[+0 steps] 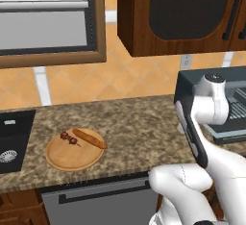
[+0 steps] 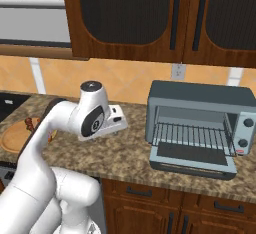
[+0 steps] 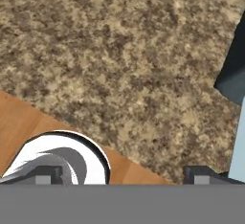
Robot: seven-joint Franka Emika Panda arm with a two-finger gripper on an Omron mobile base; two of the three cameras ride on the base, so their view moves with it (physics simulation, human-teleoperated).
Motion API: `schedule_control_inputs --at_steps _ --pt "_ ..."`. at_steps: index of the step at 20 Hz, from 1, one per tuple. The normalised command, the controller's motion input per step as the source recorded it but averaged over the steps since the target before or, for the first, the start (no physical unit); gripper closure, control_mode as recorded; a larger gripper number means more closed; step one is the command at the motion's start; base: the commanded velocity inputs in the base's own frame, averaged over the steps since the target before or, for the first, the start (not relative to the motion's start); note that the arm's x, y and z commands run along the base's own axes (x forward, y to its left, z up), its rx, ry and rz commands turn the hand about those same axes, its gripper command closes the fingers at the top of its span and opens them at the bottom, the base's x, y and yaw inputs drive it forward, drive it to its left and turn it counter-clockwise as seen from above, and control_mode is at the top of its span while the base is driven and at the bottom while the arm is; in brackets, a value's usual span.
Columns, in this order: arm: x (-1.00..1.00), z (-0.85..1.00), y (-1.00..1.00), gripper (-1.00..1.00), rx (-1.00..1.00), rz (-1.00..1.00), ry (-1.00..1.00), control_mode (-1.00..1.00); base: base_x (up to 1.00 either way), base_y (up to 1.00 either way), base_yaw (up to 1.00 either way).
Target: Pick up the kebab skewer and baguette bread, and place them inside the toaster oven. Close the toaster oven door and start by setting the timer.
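The kebab skewer (image 1: pixel 69 138) and the longer baguette bread (image 1: pixel 90 139) lie side by side on a round wooden board (image 1: pixel 67 159) on the counter's left part. The board's edge (image 2: pixel 11 140) and the skewer (image 2: pixel 32 123) also show at the far left of the right base view. The toaster oven (image 2: pixel 197 95) stands on the right with its door (image 2: pixel 192 162) folded down and the wire rack (image 2: pixel 192 137) bare. My gripper (image 2: pixel 118 123) hovers above the counter between board and oven. In the hand view the gripper (image 3: pixel 127 179) is open over granite, holding nothing.
A dark sink (image 1: pixel 14 137) lies left of the board. Dark wooden wall cabinets (image 2: pixel 150 18) hang above the oven. Two knobs (image 2: pixel 246 123) sit on the oven's right side. The oven's corner (image 3: pixel 233 72) shows at the hand view's right, the counter's front edge (image 3: pixel 28 122) at lower left.
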Motion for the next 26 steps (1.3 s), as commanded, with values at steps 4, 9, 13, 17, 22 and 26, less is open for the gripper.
schedule_control_inputs --at_steps 4,9,13,17,22,26 --pt "0.2 0.0 1.0 -1.0 -0.07 0.14 0.16 -1.0 0.0 0.0 0.0" --pt "0.39 -0.12 1.0 -1.0 -0.06 0.02 0.05 -1.0 0.0 0.0 0.0" --pt "0.64 -0.16 1.0 -1.0 -0.06 0.03 0.1 -1.0 0.0 0.0 0.0" --pt "0.52 -0.36 1.0 -1.0 -0.09 0.04 0.05 -1.0 0.0 0.0 0.0" --pt "0.39 -0.12 1.0 -1.0 -0.01 0.03 0.16 -1.0 0.0 0.0 0.0" --pt "0.2 -0.06 1.0 -1.0 0.0 0.01 0.17 -1.0 0.0 0.0 0.0"
